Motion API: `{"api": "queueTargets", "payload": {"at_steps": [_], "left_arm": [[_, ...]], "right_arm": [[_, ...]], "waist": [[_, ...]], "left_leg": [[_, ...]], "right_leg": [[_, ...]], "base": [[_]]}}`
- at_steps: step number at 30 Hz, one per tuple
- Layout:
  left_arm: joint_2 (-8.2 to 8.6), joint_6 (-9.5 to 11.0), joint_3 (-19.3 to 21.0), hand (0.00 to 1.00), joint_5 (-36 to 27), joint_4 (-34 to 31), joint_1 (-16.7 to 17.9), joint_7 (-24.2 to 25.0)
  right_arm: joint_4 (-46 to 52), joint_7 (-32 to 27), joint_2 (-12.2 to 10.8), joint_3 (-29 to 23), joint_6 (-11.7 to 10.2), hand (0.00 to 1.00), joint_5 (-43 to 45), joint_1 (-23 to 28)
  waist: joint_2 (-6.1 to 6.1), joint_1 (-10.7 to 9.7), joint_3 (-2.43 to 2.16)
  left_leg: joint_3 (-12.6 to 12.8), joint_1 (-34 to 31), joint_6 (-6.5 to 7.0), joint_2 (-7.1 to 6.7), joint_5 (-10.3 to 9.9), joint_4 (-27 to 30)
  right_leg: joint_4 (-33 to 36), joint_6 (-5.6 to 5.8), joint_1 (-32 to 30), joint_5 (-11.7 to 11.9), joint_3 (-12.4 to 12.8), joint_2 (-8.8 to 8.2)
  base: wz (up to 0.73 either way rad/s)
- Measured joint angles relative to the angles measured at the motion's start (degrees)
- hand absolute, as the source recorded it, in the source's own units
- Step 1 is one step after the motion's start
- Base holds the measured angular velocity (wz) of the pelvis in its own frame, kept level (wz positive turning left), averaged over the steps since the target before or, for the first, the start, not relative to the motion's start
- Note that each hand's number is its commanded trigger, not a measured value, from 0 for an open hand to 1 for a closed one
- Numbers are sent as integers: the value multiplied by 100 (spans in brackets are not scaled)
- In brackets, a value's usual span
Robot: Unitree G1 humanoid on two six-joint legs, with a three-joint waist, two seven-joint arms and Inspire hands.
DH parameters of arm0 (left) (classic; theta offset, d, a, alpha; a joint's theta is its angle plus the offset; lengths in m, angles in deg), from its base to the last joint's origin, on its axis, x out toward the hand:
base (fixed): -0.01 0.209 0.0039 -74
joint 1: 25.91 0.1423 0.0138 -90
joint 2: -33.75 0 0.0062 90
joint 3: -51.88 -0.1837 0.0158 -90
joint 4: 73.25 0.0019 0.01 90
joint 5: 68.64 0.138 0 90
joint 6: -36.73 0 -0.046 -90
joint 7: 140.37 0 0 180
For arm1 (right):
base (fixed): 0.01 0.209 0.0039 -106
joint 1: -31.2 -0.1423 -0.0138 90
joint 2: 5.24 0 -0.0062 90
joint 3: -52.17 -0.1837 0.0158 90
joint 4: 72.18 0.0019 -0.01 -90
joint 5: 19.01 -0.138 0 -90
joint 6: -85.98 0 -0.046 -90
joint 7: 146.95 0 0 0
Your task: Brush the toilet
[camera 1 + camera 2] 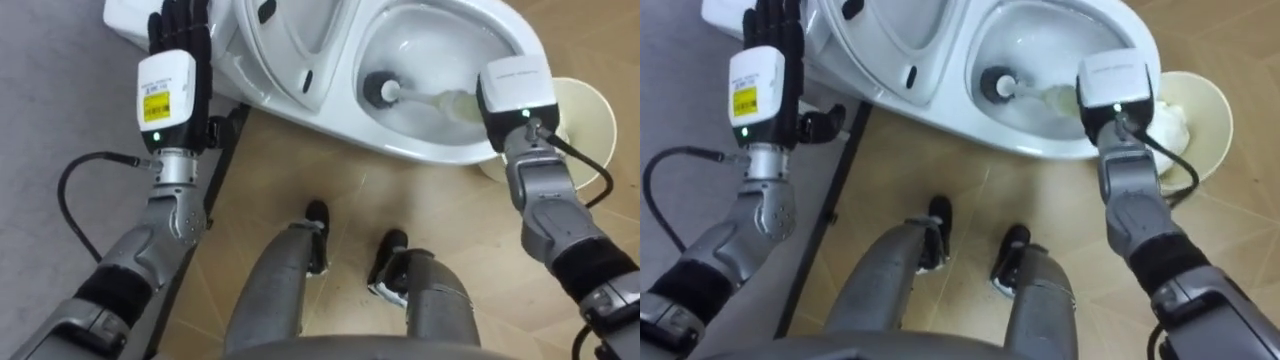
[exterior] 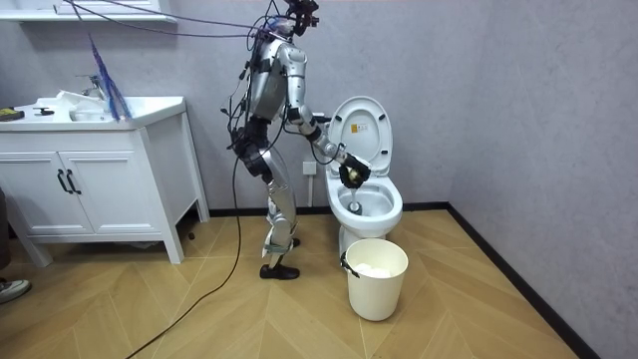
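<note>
White porcelain toilet (image 1: pixel 430 152) directly ahead, lid (image 2: pixel 361 125) up. Grips brush (image 1: pixel 415 97) in right hand (image 1: pixel 515 90), closed round the handle end above the near rim; dark bristle head down at the outlet, handle slanting up toward the bin side. Holds left hand (image 1: pixel 175 75) raised beside the lid, fingers straight, nothing in it. Judged step: scrubbing inside the bowl (image 1: pixel 440 50), underway; no telling how far along. To do well: work the head in short circles up from the outlet, press sideways against the wall rather than straight down, reach under the rim all round, turn the wrist instead of shifting the feet. Avoid lifting the head above the rim, to spare the wood floor (image 1: pixel 300 170) drips. Keep the left hand off the lid so as not to knock it down onto the arm. Containers: bowl glossy and wet-looking, with the brush head in it and nothing else visible; water level not readable. Cream bin (image 1: pixel 590 110) just beside the bowl on the right, touching or not cannot tell; part-filled with white crumpled stuff (image 1: pixel 1170 125), paper or liner, not distinguishable.
</note>
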Motion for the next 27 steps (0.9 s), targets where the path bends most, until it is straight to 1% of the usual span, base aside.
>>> {"api": "queueTargets", "payload": {"at_steps": [1,2,3,4,5,6,7,8,10,12,14,15,17,18,21,23,24,25,26,27], "left_arm": [[-14,-10,15,0,2,2,22,2],[-17,-11,30,0,9,3,39,42],[-18,-10,46,0,12,-3,34,72],[-21,-10,97,0,6,-6,14,106],[-30,-11,131,0,8,-6,-7,131],[-27,-11,154,0,8,-6,-8,150],[-22,-9,178,0,14,-6,-29,170],[-12,-2,256,0,18,-6,-32,203],[-12,-6,286,0,11,12,-55,282],[-10,-13,293,0,7,15,-71,434],[-10,-12,394,0,23,58,-62,723],[-9,-14,430,0,48,57,-60,792],[-5,-107,503,0,173,58,-39,1037],[-6,-114,513,0,171,57,-17,1090],[8,-113,519,0,140,77,167,1271],[40,-106,655,0,280,74,404,1459],[45,-107,694,0,333,57,479,1493],[55,-117,736,0,358,40,661,1578],[78,-136,773,0,366,33,862,1645],[93,-142,817,0,367,15,980,1709]], "right_arm": [[-289,-138,-38,-147,-191,100,-246,-103],[-562,-223,-85,-305,-381,100,-418,-205],[-687,-261,-87,-373,-488,100,-484,-263],[-916,-343,-81,-449,-690,100,-657,-439],[-1069,-433,-81,-525,-831,100,-760,-624],[-1092,-478,-81,-561,-885,100,-788,-702],[-1093,-609,-77,-636,-936,100,-797,-853],[-1107,-728,-69,-669,-935,100,-747,-1009],[-1140,-861,-33,-687,-939,100,-736,-1199],[-1144,-951,16,-689,-987,100,-735,-1237],[-1144,-950,16,-692,-1107,100,-607,-1207],[-1144,-950,16,-700,-1147,100,-573,-1185],[-1144,-948,34,-757,-1244,100,-444,-1143],[-1143,-947,39,-759,-1266,100,-444,-1127],[-1088,-948,36,-902,-1336,100,-446,-787],[-931,-953,32,-1139,-1409,100,-474,-315],[-864,-955,28,-1195,-1420,100,-484,-177],[-766,-965,5,-1324,-1491,100,-661,102],[-696,-964,-15,-1420,-1519,100,-852,403],[-615,-964,-24,-1484,-1526,100,-933,565]], "waist": [[-48,-11,19],[-112,-62,40],[-158,-89,68],[-264,-126,127],[-404,-126,153],[-453,-122,154],[-524,-134,167],[-595,-134,159],[-668,-134,163],[-692,-126,159],[-684,-147,157],[-685,-156,156],[-684,-163,157],[-684,-157,156],[-682,-127,154],[-660,-114,136],[-650,-117,127],[-637,-120,99],[-614,-123,18],[-600,-122,-30]], "left_leg": [[15,53,1,-30,8,-27],[28,99,13,-89,30,-52],[27,121,18,-122,34,-58],[32,137,22,-171,44,-54],[68,115,21,-172,45,-53],[80,97,21,-164,45,-47],[80,71,21,-145,45,12],[90,92,21,-138,45,33],[97,159,22,-140,45,21],[97,261,22,-136,44,10],[54,433,21,-138,43,-6],[19,475,20,-140,43,-13],[4,624,19,-146,41,-33],[5,660,18,-146,40,-45],[5,936,17,-113,32,-175],[-15,1211,15,-125,30,-378],[-18,1282,15,-128,30,-428],[-15,1450,18,-139,26,-513],[-12,1636,17,-155,2,-609],[-7,1717,19,-157,-3,-653]], "right_leg": [[44,8,5,-18,44,-27],[142,23,-1,-73,58,-108],[210,27,-7,-108,64,-149],[321,38,-41,-166,91,-207],[378,27,-110,-178,124,-221],[391,25,-135,-179,134,-218],[399,23,-136,-178,140,-201],[401,23,-114,-178,160,-195],[398,23,-51,-178,165,-198],[362,25,69,-179,138,-197],[297,28,283,-179,96,-192],[287,28,339,-180,85,-191],[270,39,484,-189,73,-195],[262,41,520,-190,75,-196],[131,52,802,-190,42,-186],[-69,99,1074,-165,43,-150],[-130,112,1147,-154,43,-139],[-229,134,1312,-133,43,-134],[-345,155,1502,-121,48,-126],[-412,166,1590,-115,48,-120]], "base": [[0],[7],[16],[8],[0],[-6],[-6],[-5],[-2],[4],[4],[6],[2],[0],[4],[0],[0],[-6],[-9],[-8]]}}
